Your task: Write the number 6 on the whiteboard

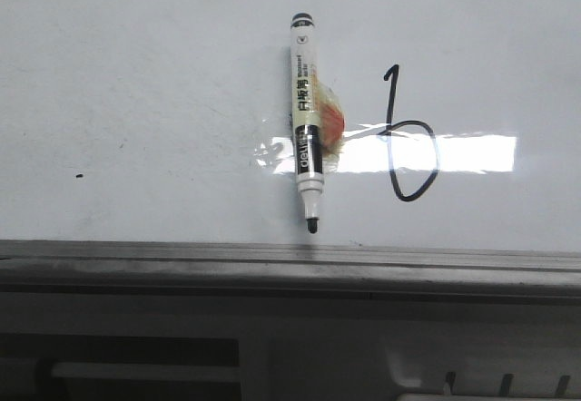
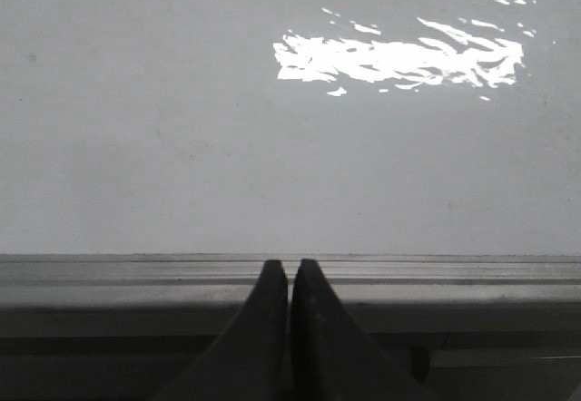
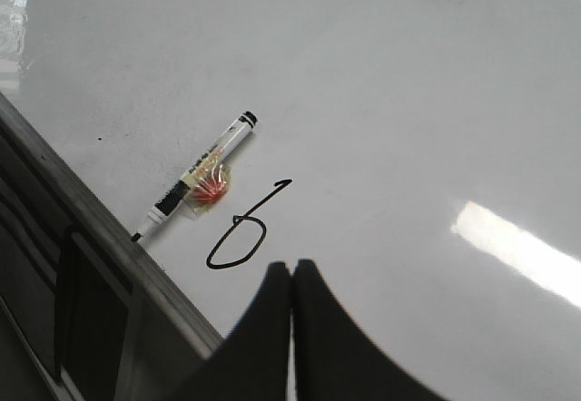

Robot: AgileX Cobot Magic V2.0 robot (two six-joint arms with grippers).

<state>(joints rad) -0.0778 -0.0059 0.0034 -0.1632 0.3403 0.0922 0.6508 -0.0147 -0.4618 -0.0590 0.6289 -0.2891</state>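
Observation:
The whiteboard (image 1: pixel 154 83) is glossy white with a bright glare and a grey frame edge. A black hand-drawn number 6 (image 1: pixel 408 138) stands on it, right of centre, and shows in the right wrist view (image 3: pixel 243 233) too. A white and black marker (image 1: pixel 305 115) with an orange-yellow tag lies on the board just left of the 6, uncapped tip toward the frame; it also shows in the right wrist view (image 3: pixel 192 176). My left gripper (image 2: pixel 289 265) is shut and empty over the frame edge. My right gripper (image 3: pixel 291 266) is shut and empty, near the 6. Neither gripper shows in the front view.
A small black speck (image 1: pixel 79 176) sits on the board at the left. The grey metal frame (image 1: pixel 290 260) runs along the board's near edge, with a grey ledge with slots (image 1: pixel 490 385) below it.

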